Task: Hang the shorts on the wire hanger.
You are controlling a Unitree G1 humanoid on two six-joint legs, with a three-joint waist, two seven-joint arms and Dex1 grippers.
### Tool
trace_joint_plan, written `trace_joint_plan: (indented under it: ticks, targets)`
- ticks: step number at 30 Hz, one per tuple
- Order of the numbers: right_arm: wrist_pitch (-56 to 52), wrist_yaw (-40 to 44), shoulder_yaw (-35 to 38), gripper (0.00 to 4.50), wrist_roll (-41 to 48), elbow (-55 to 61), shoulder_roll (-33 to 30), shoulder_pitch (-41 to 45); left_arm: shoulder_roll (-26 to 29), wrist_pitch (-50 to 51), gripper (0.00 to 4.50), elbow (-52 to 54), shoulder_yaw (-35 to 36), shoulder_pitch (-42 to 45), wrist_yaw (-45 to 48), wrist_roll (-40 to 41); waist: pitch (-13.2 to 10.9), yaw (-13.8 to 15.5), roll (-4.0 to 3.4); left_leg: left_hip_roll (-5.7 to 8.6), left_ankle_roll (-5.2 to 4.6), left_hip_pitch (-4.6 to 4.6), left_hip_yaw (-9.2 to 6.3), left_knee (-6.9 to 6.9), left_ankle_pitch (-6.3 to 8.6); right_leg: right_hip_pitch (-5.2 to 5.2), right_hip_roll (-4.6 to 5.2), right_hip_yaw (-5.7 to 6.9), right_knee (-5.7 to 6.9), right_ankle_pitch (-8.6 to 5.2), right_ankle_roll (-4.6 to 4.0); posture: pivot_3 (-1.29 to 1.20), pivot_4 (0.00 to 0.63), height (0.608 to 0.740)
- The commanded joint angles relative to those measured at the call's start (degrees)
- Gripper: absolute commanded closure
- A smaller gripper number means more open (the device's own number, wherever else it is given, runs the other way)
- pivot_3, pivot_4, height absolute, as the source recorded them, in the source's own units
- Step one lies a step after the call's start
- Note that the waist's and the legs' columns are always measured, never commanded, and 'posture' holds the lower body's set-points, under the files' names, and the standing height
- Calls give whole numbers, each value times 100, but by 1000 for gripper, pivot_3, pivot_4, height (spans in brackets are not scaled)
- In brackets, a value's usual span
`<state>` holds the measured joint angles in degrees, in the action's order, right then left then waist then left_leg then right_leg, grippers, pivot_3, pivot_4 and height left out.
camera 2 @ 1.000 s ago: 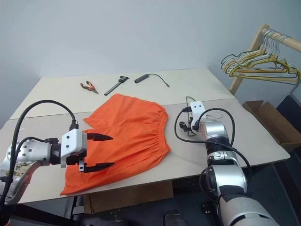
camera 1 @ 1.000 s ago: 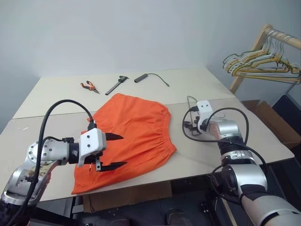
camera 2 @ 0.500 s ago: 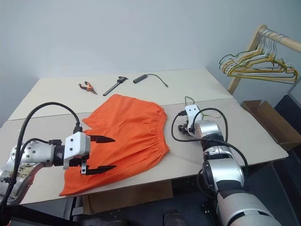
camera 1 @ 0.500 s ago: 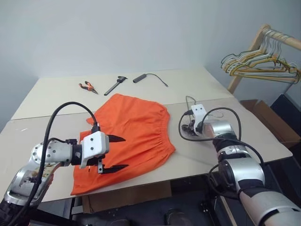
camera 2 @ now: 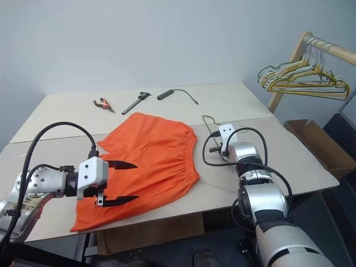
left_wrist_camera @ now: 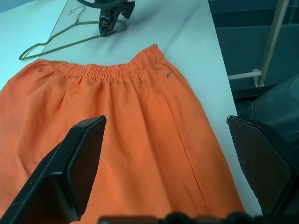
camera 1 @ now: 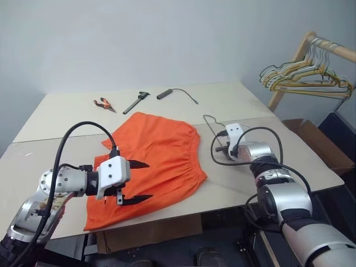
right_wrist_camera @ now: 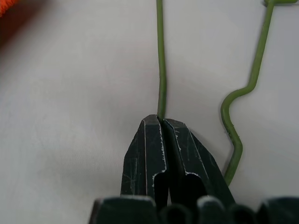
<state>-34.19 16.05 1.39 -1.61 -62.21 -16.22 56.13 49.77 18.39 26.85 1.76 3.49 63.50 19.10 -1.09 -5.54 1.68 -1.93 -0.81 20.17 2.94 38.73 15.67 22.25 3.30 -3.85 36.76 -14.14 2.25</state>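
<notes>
While the shorts (camera 1: pixel 156 161) lie flat on the table (camera 1: pixel 67 111), spread from near the front edge back toward the middle, the right hand (right_wrist_camera: pixel 161 122) has its two black fingers pressed together on the wire hanger (right_wrist_camera: pixel 161 56). The right wrist view shows a thin green wire running straight out from between the closed fingertips, with a second, kinked run of the same wire just beside them on the pale surface. The hanger sits on the table just right of the shorts' gathered waistband; its hook (camera 1: pixel 207 118) curls up behind the right hand.

The left hand (camera 1: pixel 136 181) hovers above the near left part of the shorts, fingers spread wide with nothing between them. From the left wrist view, orange fabric lies between the two spread fingers, the waistband (left_wrist_camera: pixel 117 70) lies beyond, and the hanger (left_wrist_camera: pixel 51 44) rests past it on the table, apart from the cloth.

Other items noted: orange-handled pliers (camera 1: pixel 104 103), a dark hand tool (camera 1: pixel 138 100) and a black cable with a cylindrical plug (camera 1: pixel 167 93), all in a row at the far side of the table, well apart from the shorts. A wooden rack (camera 1: pixel 311 44) at the right carries a bunch of hangers (camera 1: pixel 303 78). An open cardboard box (camera 1: pixel 320 142) stands on the floor below it.
</notes>
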Motion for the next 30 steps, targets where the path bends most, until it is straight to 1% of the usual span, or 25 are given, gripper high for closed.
trace_joint_plan:
  ticks: [1,4,5,7,9,11,12,14,15,16,18,19,21,23,26,30]
  targets:
    - [187,-228,-31,4470,-108,-33,-59,-176,-128,-132,0,-34,53,166,-194,17,1,1,1,0,0,1,0,1,0,0,0,0,-1,0,0,10,0,740]
    - [413,-440,228,4470,96,523,-98,-227,-511,125,0,-128,158,434,-630,222,0,21,1,2,0,2,-1,4,0,-2,4,-1,0,2,3,10,0,740]
    - [359,-415,377,4470,256,1030,-101,-315,-777,503,0,-188,267,657,-977,469,-1,30,0,4,0,5,-2,5,0,-1,5,-2,-2,3,5,8,0,740]
    - [217,-355,549,4470,465,1831,-90,-495,-1134,1070,0,-283,438,966,-1438,850,-9,51,-10,4,0,16,-5,4,0,5,6,-2,-3,4,10,8,0,740]
    - [-104,-174,709,4470,788,2859,-52,-769,-1501,1637,0,-394,687,1264,-1833,1381,-11,48,-14,5,0,43,-10,6,0,34,7,-4,-1,8,16,1,0,740]
    - [-164,41,670,4470,1000,4191,-31,-1244,-1914,2239,0,-598,964,1584,-2315,1983,-10,49,-15,4,0,90,-15,10,0,86,6,-9,12,10,20,-3,0,740]
    - [-206,91,641,4470,1051,4592,-25,-1396,-2023,2439,0,-653,1050,1679,-2468,2157,-10,33,-15,4,0,110,-29,11,-1,100,6,-3,11,12,23,-4,0,740]
    - [-441,229,552,4470,1190,5340,-22,-1679,-2295,2946,0,-806,1255,1931,-2902,2611,-10,16,-15,3,-1,118,-35,8,0,107,4,-3,13,12,24,-7,0,740]
    - [-471,344,475,4470,1311,5871,9,-1907,-2591,3229,0,-1003,1413,2163,-3338,2935,-10,20,-15,3,-1,117,-37,8,0,109,6,-3,10,12,24,-6,0,740]
    - [-191,460,321,4470,1303,6386,25,-2185,-2888,3450,0,-1241,1567,2397,-3777,3203,-10,49,-14,4,-1,120,-39,10,0,109,7,0,9,12,24,-6,0,740]
    - [231,588,68,4470,1240,7067,42,-2583,-3312,3660,0,-1536,1793,2718,-4386,3513,-10,127,-14,6,-1,121,-47,17,0,104,14,7,5,12,28,-10,0,740]
    - [356,613,-26,4470,1199,7254,42,-2706,-3431,3690,0,-1602,1862,2810,-4569,3598,-10,149,-14,11,-1,121,-47,18,0,102,13,6,3,15,33,-10,0,740]
    - [1074,684,-372,4470,963,7647,51,-3102,-3769,3648,0,-1732,2103,3045,-4836,4080,-10,157,-13,15,0,119,-43,21,0,102,13,1,5,17,35,-18,0,740]
    - [1630,773,-536,4470,960,7836,148,-3355,-3942,3673,0,-1857,2262,3223,-5080,4426,-11,158,-12,18,1,120,-42,21,0,102,13,1,2,17,36,-22,0,740]
    - [2138,808,-793,4470,830,7957,231,-3519,-3994,3689,0,-1989,2340,3385,-5329,4752,-11,144,-12,20,1,118,-38,22,0,102,11,-3,3,18,35,-37,0,740]
    - [2464,884,-1009,4470,688,7975,177,-3601,-3931,3604,0,-1951,2220,3439,-5369,4857,-11,153,-12,21,2,110,-35,21,-1,95,8,-5,1,18,33,-34,0,740]
